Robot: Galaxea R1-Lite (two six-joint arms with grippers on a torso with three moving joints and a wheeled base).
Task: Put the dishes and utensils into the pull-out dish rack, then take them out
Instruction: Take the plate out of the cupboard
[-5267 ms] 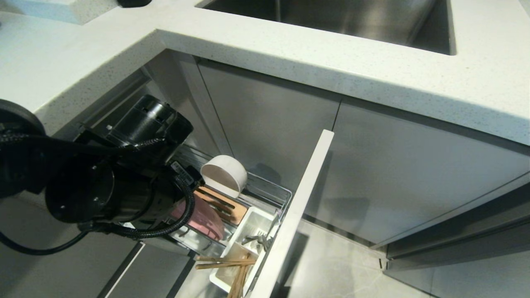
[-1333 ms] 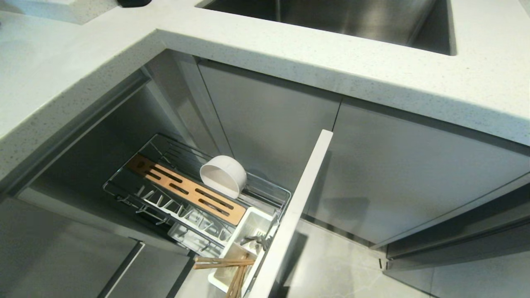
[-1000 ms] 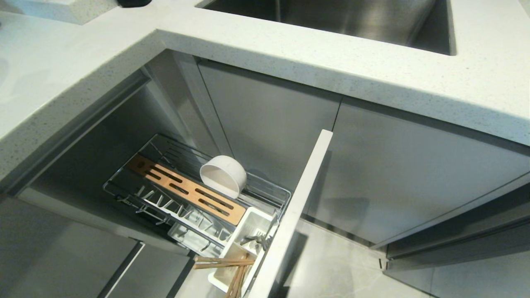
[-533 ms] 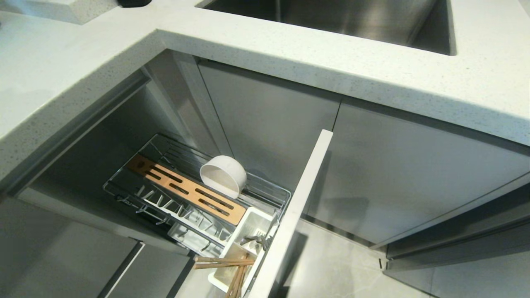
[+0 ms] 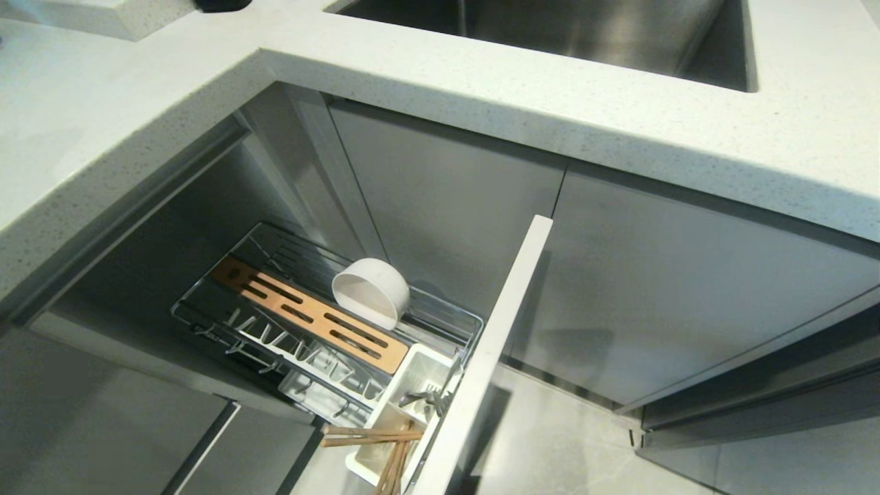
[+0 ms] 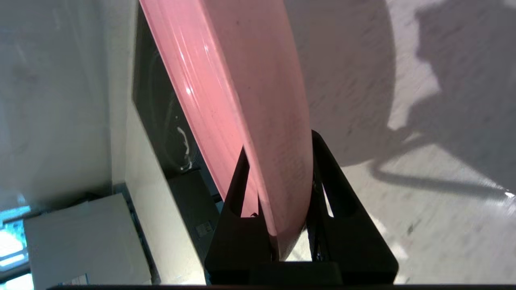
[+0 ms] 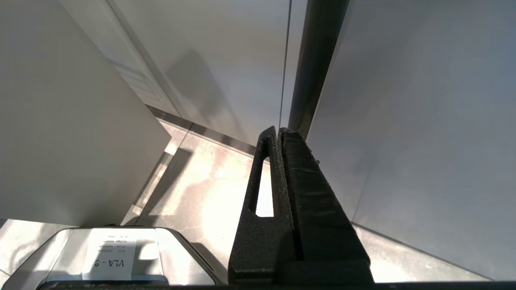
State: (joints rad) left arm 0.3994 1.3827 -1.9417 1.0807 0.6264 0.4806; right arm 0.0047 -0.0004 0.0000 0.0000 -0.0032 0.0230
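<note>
One white bowl [image 5: 371, 291], one pink plate [image 6: 242, 100] — several chopsticks [image 5: 371, 437].

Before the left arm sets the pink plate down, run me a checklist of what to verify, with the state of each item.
1. Grip on the pink plate: ok. The left gripper has its jaws clamped on the rim.
2. Landing spot: cannot tell. The left wrist view shows a pale speckled surface behind the plate, but not what lies under it.
3. Plate out of the dish rack: ok. No plate stands among the prongs.
4. White bowl: not ok, it lies in the rack, tipped on its side.
5. Chopsticks and spoon: not ok, in the white caddy.
6. Right gripper: ok, jaws shut, empty, beside the cabinet fronts.
</note>
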